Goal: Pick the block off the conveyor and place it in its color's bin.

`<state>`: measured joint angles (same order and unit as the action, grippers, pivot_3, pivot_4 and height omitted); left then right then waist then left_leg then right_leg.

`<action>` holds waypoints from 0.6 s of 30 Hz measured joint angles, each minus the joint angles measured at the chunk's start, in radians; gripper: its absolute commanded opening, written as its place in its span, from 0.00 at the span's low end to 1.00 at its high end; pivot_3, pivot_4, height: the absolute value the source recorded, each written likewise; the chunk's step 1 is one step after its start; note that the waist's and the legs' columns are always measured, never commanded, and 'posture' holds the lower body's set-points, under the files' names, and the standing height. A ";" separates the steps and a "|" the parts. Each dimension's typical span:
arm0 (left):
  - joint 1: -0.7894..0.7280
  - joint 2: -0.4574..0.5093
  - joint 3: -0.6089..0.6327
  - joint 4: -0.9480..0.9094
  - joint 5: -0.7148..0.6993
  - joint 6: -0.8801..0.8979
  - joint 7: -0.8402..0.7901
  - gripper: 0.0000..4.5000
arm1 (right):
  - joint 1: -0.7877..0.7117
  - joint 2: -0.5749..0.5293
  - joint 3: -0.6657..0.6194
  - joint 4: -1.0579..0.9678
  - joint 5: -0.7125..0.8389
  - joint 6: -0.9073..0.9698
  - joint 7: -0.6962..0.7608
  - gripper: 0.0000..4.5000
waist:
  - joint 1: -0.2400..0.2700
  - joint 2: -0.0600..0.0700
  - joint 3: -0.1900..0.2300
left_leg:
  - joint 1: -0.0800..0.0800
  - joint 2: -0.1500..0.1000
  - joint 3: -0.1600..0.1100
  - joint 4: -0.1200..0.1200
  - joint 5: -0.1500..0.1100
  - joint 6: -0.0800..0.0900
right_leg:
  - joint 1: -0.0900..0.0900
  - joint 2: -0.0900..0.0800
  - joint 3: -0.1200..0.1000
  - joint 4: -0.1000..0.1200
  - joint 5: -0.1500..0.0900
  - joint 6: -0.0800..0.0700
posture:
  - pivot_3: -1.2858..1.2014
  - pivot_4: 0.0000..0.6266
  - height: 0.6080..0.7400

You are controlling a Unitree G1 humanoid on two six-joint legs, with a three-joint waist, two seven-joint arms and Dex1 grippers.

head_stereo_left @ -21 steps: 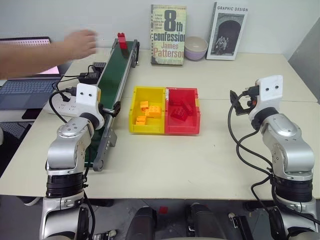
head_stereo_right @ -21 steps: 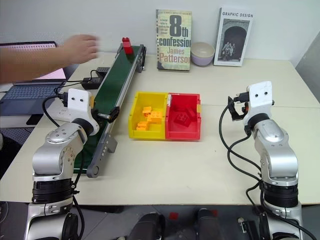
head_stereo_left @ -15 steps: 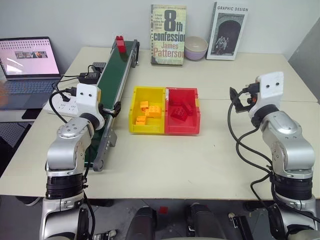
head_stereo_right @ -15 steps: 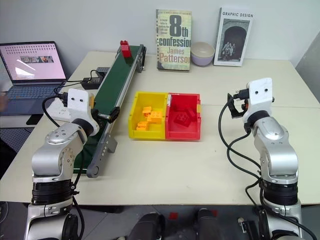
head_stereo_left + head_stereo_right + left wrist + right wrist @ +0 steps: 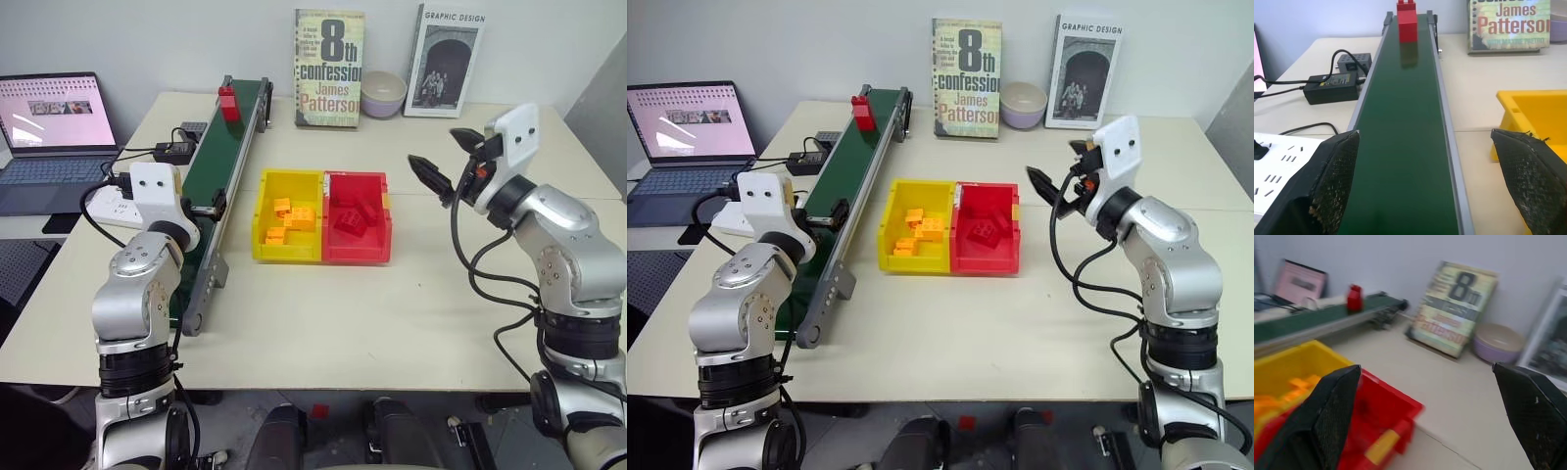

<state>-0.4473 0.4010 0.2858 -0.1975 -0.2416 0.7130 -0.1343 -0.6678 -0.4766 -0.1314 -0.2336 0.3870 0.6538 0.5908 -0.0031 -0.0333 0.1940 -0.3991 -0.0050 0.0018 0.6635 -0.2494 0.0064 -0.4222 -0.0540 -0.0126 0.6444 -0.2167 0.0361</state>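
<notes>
The red block [image 5: 227,101] stands upright on the dark green conveyor [image 5: 217,162], close to its far end. My left gripper [image 5: 1424,137] is open over the near part of the belt, pointing along it at the block [image 5: 1407,22] well ahead. The red bin [image 5: 358,253] sits mid-table, joined to a yellow one, and holds a few red bricks. My right gripper [image 5: 443,159] hovers open above the table to the right of the red bin, pointing left toward it. Nothing is between its fingers.
The yellow bin [image 5: 286,257] holds several orange bricks. A laptop [image 5: 54,117], a power strip [image 5: 120,204] and a black adapter [image 5: 176,151] with cables lie left of the conveyor. Two books [image 5: 329,69] [image 5: 446,61] and a bowl [image 5: 383,93] stand along the back wall.
A person's arm near the belt's far end has withdrawn out of view. The block has ridden a little nearer along the belt. My right gripper has risen and swung left toward the bins.
</notes>
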 measured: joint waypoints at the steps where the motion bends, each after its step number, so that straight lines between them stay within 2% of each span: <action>1: 0.010 -0.002 0.003 -0.005 0.000 -0.001 0.005 0.99 | -0.011 0.000 0.009 0.003 0.030 0.001 0.043 1.00 | 0.000 0.000 0.000 | 0.000 0.000 0.000 0.000 0.000 0.000 | 0.000 0.000 0.000 0.000 0.000 0.000 | 0.52 0.24 1.00; 6: 0.043 -0.011 0.023 -0.030 -0.006 -0.006 0.016 0.99 | -0.053 0.015 0.081 -0.013 0.157 0.021 0.199 1.00 | 0.000 0.000 0.000 | 0.000 0.000 -0.002 0.000 0.000 0.000 | 0.000 -0.001 0.000 0.000 0.000 0.000 | 0.52 0.24 1.00; 18: 0.083 -0.007 0.056 -0.092 -0.035 0.002 0.011 0.99 | -0.023 0.009 0.111 -0.086 0.253 0.073 0.220 1.00 | 0.002 0.000 0.000 | 0.000 0.001 -0.002 0.000 0.000 0.000 | 0.000 -0.002 0.001 0.000 0.000 0.000 | 0.52 0.24 1.00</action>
<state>-0.3648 0.3944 0.3419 -0.2894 -0.2763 0.7150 -0.1237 -0.6908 -0.4677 -0.0205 -0.3201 0.6402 0.7265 0.8111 -0.0007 -0.0332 0.1940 -0.3995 -0.0044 0.0000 0.6636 -0.2495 0.0063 -0.4223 -0.0561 -0.0119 0.6446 -0.2167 0.0357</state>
